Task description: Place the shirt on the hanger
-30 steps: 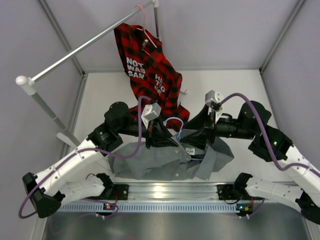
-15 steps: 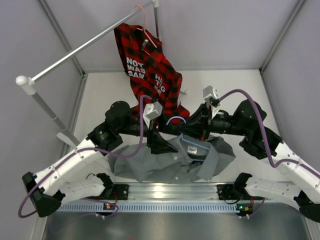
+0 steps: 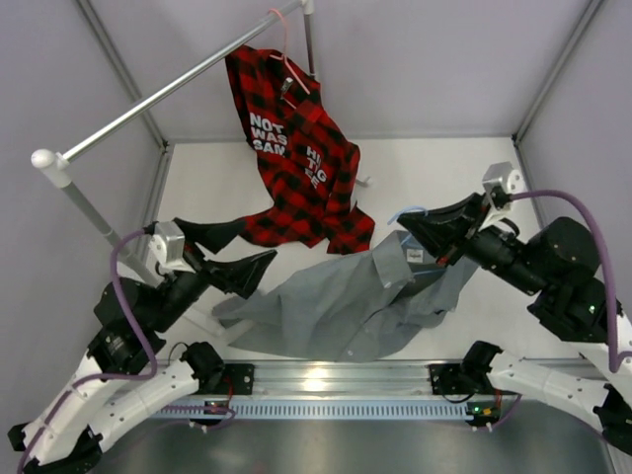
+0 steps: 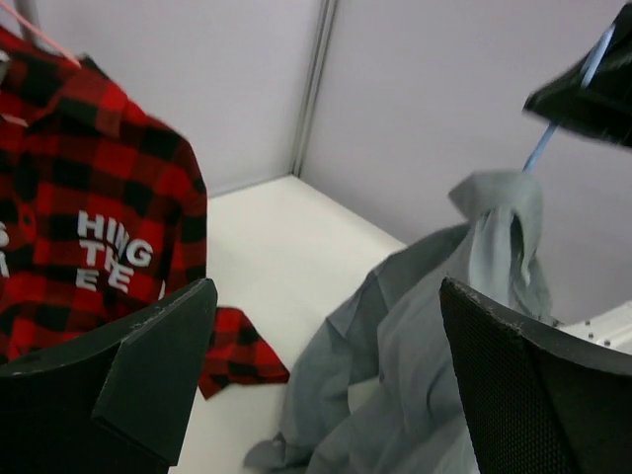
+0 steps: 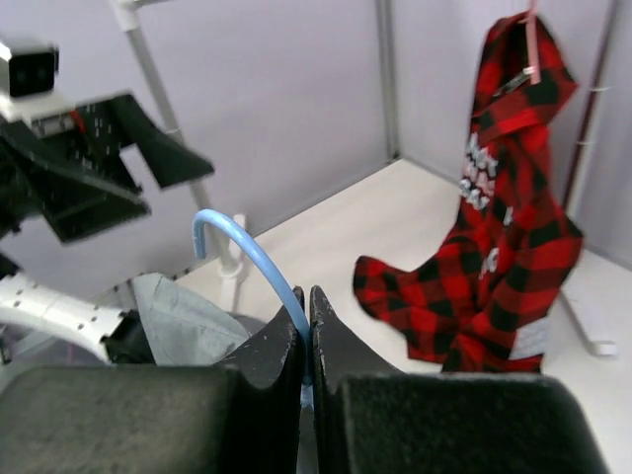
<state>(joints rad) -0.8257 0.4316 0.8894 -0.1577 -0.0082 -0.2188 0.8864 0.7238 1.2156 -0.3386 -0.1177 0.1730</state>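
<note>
- The right gripper [image 3: 405, 220] was raised above the right half of the white table [image 3: 222, 178], its two black fingers pressed together on the thin neck of the hanger [image 3: 409, 210]
- In the right wrist view the same gripper [image 5: 308, 298] pinched the light-blue wire just below the hook of the hanger [image 5: 240, 247], which curved up and to the left above the fingertips
- The hook and a short length of neck showed; the triangular frame was partly hidden
- The shirt [image 3: 336, 306] was plain grey, and its collar end was lifted up to just below the right gripper
- From there the fabric sloped down and left, and its lower part lay crumpled on the table near the front rail
- In the left wrist view the shirt [image 4: 444, 326] rose to a peak directly under the hanger [image 4: 565, 117], which showed as a blue line
- The left gripper [image 3: 259, 242] hung over the left side of the table with its fingers spread wide and nothing between them
- It was near the low left end of the shirt, without touching it
- In its own view the left gripper [image 4: 326, 288] framed the grey fabric between two separated black pads
- A red-and-black plaid shirt [image 3: 296, 148] with white lettering hung at the back from a pink hanger [image 3: 286, 49] on a metal rail [image 3: 168, 89], its hem resting on the table just behind the grey shirt
</note>
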